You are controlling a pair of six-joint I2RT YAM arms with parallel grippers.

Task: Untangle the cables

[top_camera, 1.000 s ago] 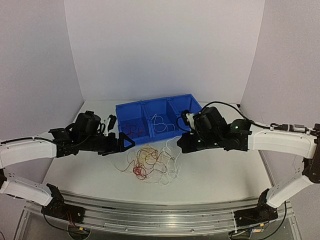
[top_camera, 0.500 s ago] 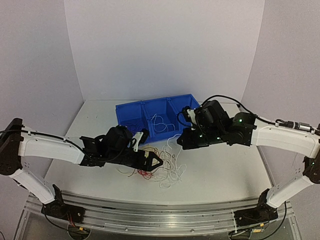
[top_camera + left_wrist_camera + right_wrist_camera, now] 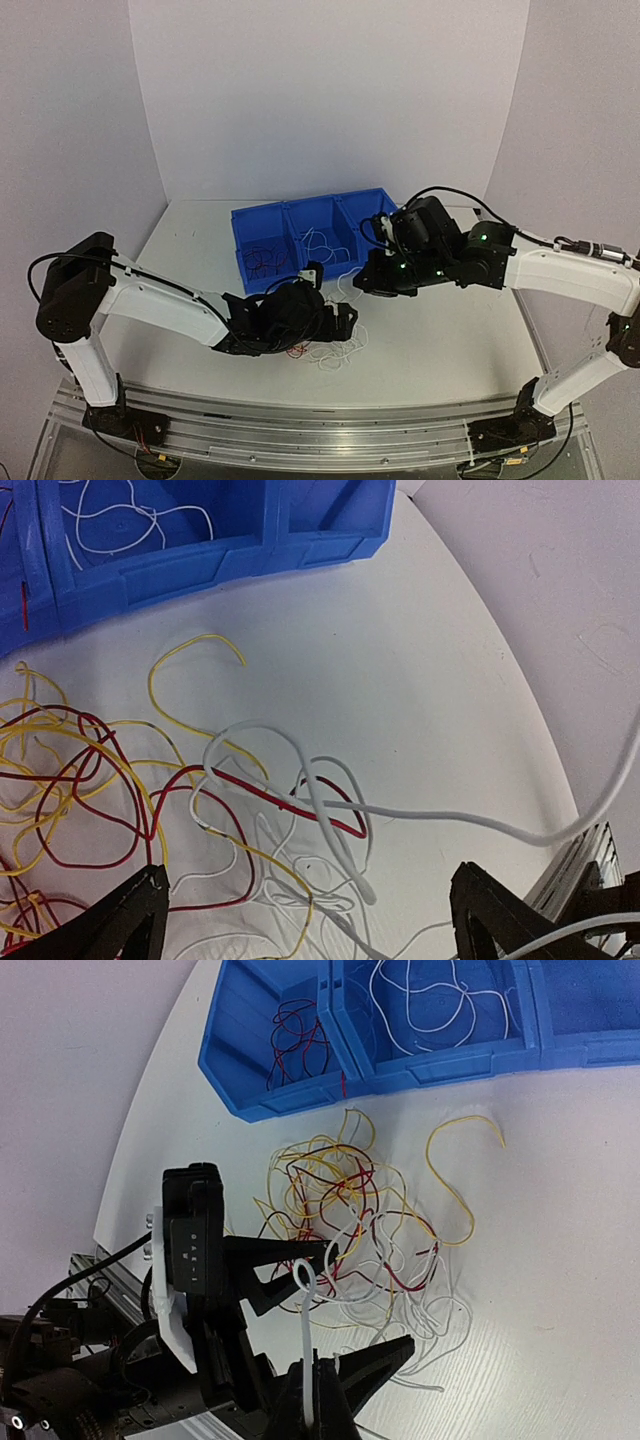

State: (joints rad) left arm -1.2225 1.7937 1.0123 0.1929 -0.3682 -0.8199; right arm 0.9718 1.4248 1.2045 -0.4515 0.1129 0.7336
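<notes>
Nearest the near edge of the tabletop (image 3: 450, 340), the left gripper (image 3: 310, 915) hangs low over the cables (image 3: 150, 790), its fingers spread wide and holding nothing. The cables, yellow, dark red and white, lie in a loose tangle about the middle of the tabletop, just in front of the blue bin (image 3: 262, 272). A little farther, toward the right edge, the right gripper (image 3: 312, 1368) has its fingers pressed together on one white cable (image 3: 303, 1295), which stands up from them in a small loop. I judge that the step is to free this white cable. The left gripper should come down on the strands that cross it, close on those only, and keep them on the tabletop while the right pulls away slowly; a quick pull can drag the whole pile. Compared with a second ago, the left gripper has travelled from the left end of the bin to above the tangle, and the right gripper has hardly moved.
</notes>
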